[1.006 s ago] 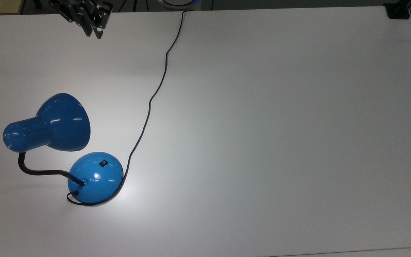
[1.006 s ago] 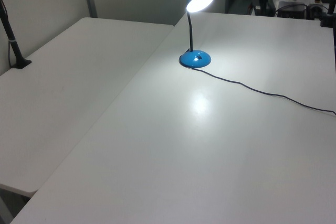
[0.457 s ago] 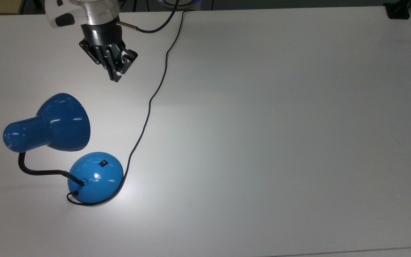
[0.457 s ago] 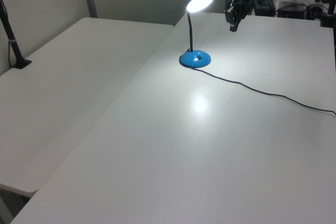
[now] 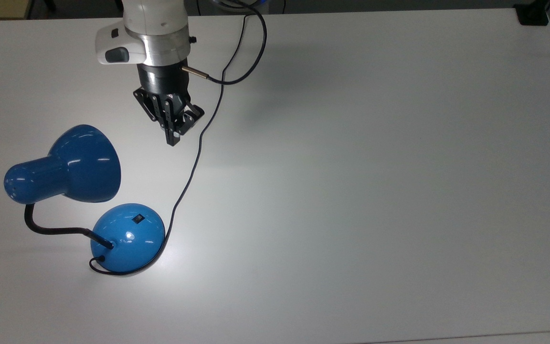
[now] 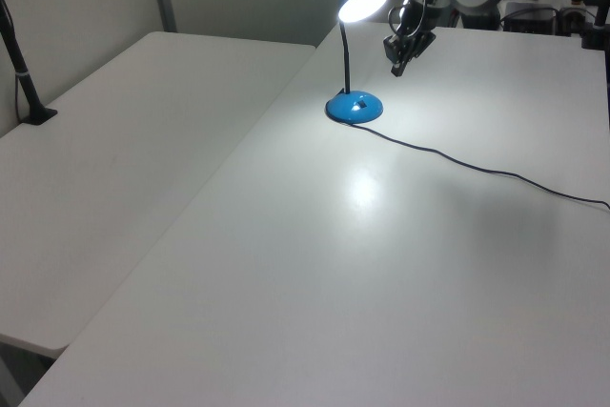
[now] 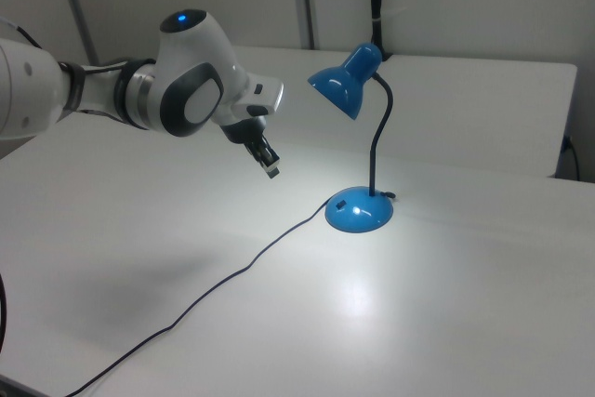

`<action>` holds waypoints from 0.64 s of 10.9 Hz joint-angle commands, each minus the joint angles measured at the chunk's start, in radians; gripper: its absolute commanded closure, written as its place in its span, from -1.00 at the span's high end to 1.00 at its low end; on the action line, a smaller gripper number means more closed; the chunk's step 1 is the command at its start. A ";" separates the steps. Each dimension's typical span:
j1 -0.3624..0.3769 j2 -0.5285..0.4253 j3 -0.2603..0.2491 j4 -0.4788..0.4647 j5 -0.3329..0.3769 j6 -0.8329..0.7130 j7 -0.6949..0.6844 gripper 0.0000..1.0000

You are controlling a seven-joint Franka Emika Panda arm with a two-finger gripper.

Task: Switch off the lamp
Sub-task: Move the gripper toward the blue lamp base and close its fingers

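Top view: glossy blue desk lamp point(image 5: 127, 236) with bell-shaped shade and bendy black neck standing toward the top view's left on the plain white table point(image 5: 375, 191), thin black cord point(image 5: 198, 143) trailing off to the far edge. Lit, throwing a bright patch on the tabletop. Black two-finger gripper point(image 5: 174, 138) hanging above the table, near the shade, jaws pressed narrow and holding nothing.

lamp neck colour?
Black; the neck shows best in the right view, rising from the lamp's blue base.
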 commanded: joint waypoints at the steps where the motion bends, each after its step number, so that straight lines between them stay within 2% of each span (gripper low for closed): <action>1: 0.041 0.063 -0.012 -0.013 -0.072 0.127 0.125 -0.91; 5: 0.034 0.165 -0.013 0.010 -0.229 0.262 0.297 -0.91; 7: 0.006 0.234 -0.016 0.074 -0.292 0.283 0.350 -0.91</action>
